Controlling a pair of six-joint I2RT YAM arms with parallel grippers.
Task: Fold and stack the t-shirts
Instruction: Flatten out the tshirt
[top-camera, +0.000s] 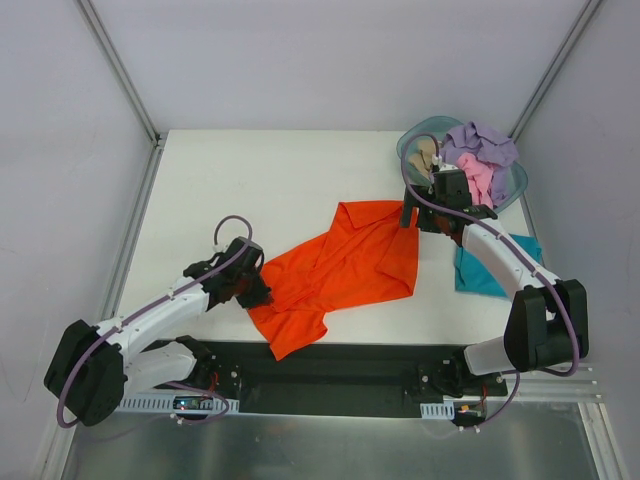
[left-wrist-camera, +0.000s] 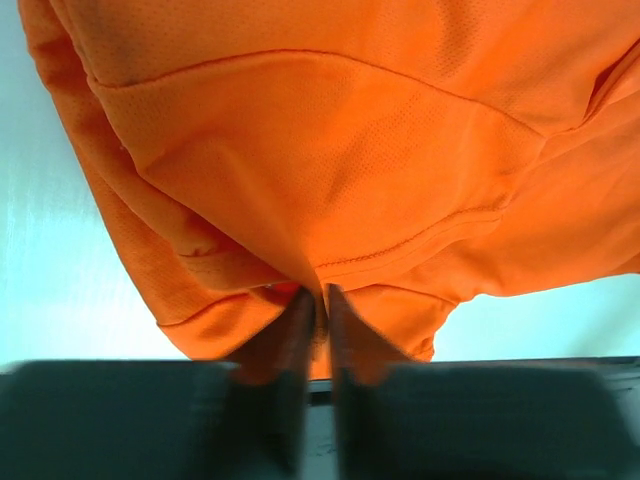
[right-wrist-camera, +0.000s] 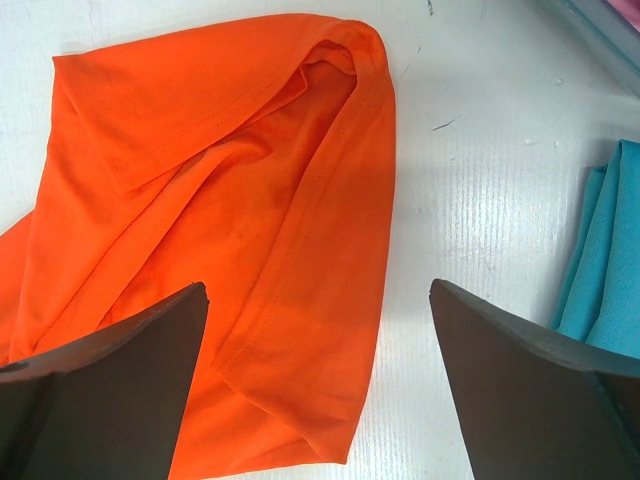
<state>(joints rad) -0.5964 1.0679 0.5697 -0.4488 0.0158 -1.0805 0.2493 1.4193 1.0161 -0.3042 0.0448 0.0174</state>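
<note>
Left gripper (left-wrist-camera: 320, 300) clamped on edge of orange t-shirt (top-camera: 345, 265), which lies crumpled mid table (top-camera: 250, 180); right gripper (right-wrist-camera: 318, 290) spread wide above its far corner, teal t-shirt (top-camera: 480, 278) nearby

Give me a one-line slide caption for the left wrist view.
Left gripper shut on a hemmed edge of the orange t-shirt, cloth bunched over the white table.

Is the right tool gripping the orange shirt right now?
No, the right tool stands wide open over the orange shirt, with no cloth pinched.
</note>
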